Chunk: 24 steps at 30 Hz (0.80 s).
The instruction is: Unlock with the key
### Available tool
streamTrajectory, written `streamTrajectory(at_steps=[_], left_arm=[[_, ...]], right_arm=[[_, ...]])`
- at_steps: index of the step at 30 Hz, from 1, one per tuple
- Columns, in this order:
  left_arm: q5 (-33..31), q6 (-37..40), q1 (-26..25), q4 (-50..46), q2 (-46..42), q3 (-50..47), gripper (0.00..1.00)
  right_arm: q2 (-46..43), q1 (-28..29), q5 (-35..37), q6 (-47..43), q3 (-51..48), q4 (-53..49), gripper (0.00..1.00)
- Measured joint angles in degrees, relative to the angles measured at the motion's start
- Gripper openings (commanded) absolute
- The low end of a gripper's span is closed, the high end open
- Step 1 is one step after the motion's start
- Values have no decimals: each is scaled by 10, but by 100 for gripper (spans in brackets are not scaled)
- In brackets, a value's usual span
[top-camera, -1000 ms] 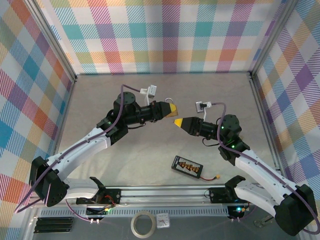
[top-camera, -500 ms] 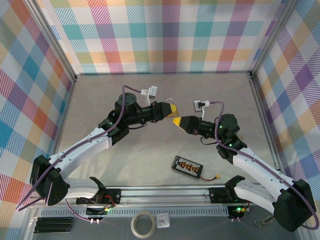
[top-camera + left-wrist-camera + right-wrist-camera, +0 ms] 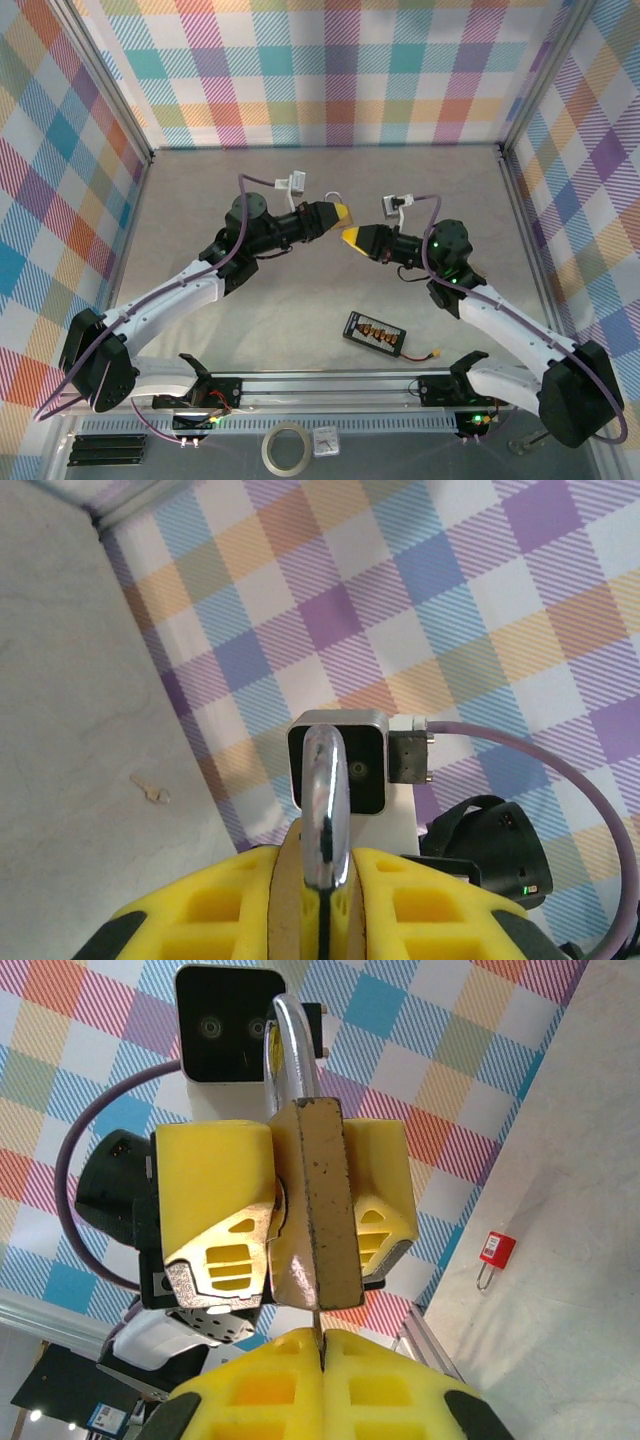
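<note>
Inside left end effector point(image 3: 341, 213), clamped padlock point(image 3: 318, 1200)

A robotics lab test cell: plaid-printed walls point(image 3: 330, 70) and aluminium framing point(image 3: 116, 92) enclose the grey table point(image 3: 330, 180), a tape roll point(image 3: 266, 450) beside it.

Right gripper point(image 3: 352, 238): has crept toward 10 o'clock in the top view, taking the pinched key point(image 3: 319, 1322) with it.
Right wrist joint point(image 3: 443, 247): moved toward 10 o'clock too, so the right arm reaches further in over the table.
Right wrist camera point(image 3: 391, 205): its white block has slid the same way, toward 10 o'clock.
Left gripper point(image 3: 340, 212): tip drawn back a little toward 10 o'clock, the clamped padlock point(image 3: 318, 1210) going along.
Left arm joint point(image 3: 241, 213): swung toward 9 o'clock and slightly down the picture.
Gap between the yellow tips: a touch narrower than a second ago, though they are not touching in the top view.
</note>
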Motion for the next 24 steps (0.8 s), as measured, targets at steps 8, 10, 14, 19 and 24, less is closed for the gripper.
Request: streamTrajectory(at_steps=[8, 10, 14, 19, 24], left_arm=[[-23, 0, -7, 55, -14, -29, 0], [-32, 6, -10, 34, -15, -21, 0], [-55, 28, -26, -52, -18, 24, 0], [-97, 61, -53, -160, -17, 97, 0], [-158, 66, -73, -243, 5, 133, 0]], right_arm=[[26, -21, -46, 53, 6, 59, 0], [13, -21, -44, 28, 21, -1, 0], [-37, 3, 4, -90, 77, -199, 0], [-68, 39, 92, -214, 145, -356, 0], [-66, 71, 178, -291, 176, -456, 0]])
